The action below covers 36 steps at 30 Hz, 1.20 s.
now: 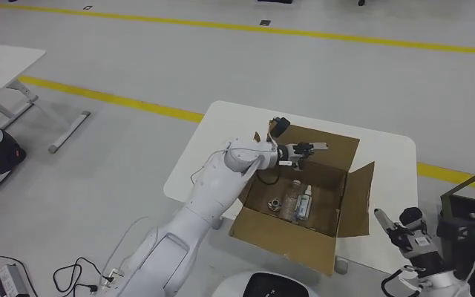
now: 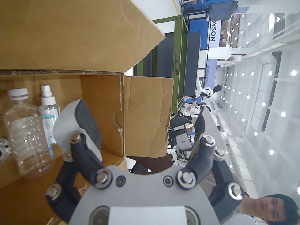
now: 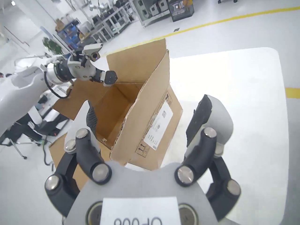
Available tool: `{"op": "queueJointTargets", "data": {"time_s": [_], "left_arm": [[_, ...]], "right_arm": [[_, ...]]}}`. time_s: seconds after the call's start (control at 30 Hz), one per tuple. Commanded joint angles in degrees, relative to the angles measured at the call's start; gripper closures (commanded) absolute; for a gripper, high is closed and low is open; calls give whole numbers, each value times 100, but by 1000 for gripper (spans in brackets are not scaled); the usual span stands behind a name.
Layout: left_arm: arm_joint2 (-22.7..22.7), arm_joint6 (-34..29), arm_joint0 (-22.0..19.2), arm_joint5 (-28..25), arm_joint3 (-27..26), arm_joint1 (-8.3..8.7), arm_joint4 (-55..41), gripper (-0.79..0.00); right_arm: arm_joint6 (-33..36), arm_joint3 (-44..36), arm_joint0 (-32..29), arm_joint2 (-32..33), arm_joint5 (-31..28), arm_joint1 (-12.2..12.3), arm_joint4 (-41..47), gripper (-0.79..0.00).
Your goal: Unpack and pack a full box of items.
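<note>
As the bottle (image 2: 23, 132) lies inside the box (image 2: 145, 108), your left gripper (image 2: 140, 115) hovers over its rim, spread and empty.

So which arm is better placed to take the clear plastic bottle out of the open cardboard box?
Left. The left fingers are open over the brown cardboard box, with the clear plastic bottle lying inside near them. The right fingers, also open, are outside the box, farther off.
</note>
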Motion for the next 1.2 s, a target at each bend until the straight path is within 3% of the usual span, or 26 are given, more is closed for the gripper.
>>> {"op": "queueJointTargets", "data": {"time_s": [0.0, 0.13, 0.3, 0.43, 0.63, 1.03, 1.17], "left_arm": [[-22, -23, 181, 94, -360, 49, 188, -785], [-9, -14, 363, 171, -701, 89, 291, -785], [62, -24, 439, 204, -862, 110, 333, -785], [105, -72, 453, 216, -900, 122, 339, -785], [105, -72, 453, 216, -900, 122, 339, -785], [105, -72, 453, 216, -900, 122, 339, -785], [105, -72, 453, 216, -900, 122, 339, -785]], "right_arm": [[51, -27, 46, -304, 261, -20, -377, -773], [296, 85, 207, -604, 586, -37, -602, -665], [388, 216, 252, -627, 784, -36, -578, -271], [360, 386, 151, -510, 763, -19, -464, -114], [104, 740, 83, -544, 823, -33, -207, 0], [160, 1199, 279, -567, 796, -67, 1051, 0], [4, 1261, 342, -610, 751, -70, 1047, 0]]}}
